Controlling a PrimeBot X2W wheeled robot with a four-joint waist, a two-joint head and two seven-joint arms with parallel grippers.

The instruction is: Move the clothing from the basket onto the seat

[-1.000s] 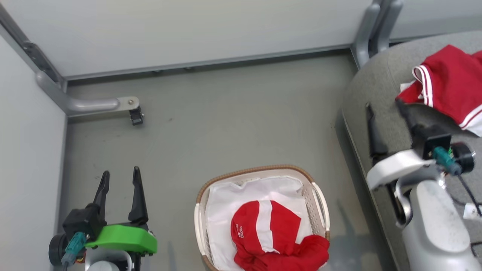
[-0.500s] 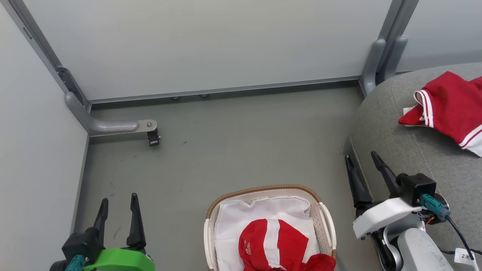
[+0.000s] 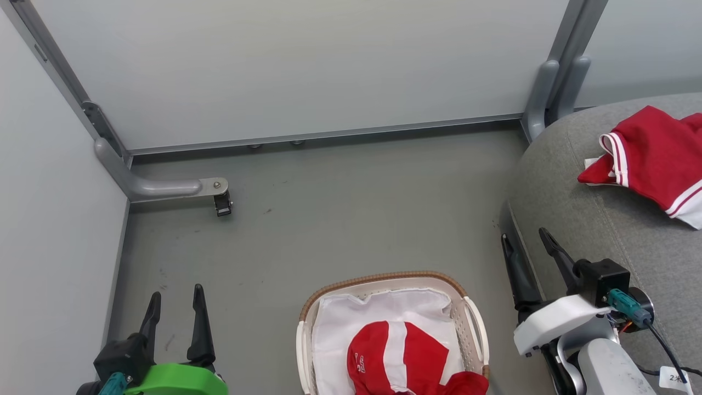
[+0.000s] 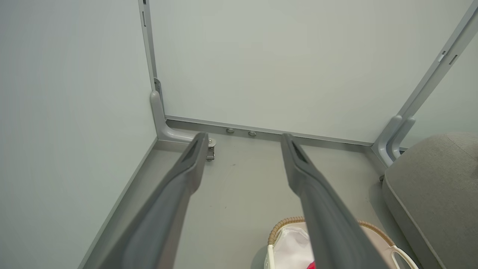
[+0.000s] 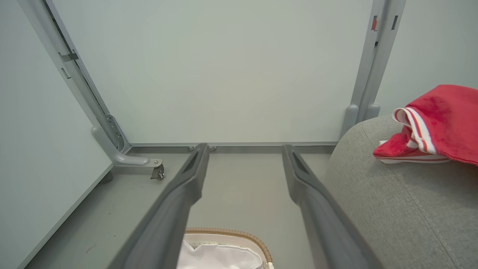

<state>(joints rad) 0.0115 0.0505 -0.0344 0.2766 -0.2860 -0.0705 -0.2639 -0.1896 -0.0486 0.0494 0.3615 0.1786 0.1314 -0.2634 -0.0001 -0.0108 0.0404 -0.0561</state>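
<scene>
— Standing on grey floor [image 3: 340, 219], by pale walls [image 3: 307, 66]. Looking down at basket [image 3: 384, 276].
— Seeing red top [image 3: 406, 356] lying inside, on white liner [image 3: 340, 329]?
— Yes. Also seeing red piece [image 3: 652, 153] lying over on seat [image 3: 576, 181], well apart from basket.
— Holding anything?
— No. Hanging left claw [image 3: 176, 293] spread wide and bare, low, apart from basket. Hanging right claw [image 3: 524, 236] spread wide too, just beside seat edge, gripping nothing.
— Worrying about what?
— Maybe grabbing liner along with red top and dragging both out.
— Fearing more?
— Perhaps pinching just a thin fold, then dropping red top on floor while swinging across to seat.
— And bumping?
— Likely, working right claw so near seat edge and handle [image 3: 476, 323]. Also maybe tipping basket by pulling sideways, looking so light.
— Going slowly, then.
</scene>
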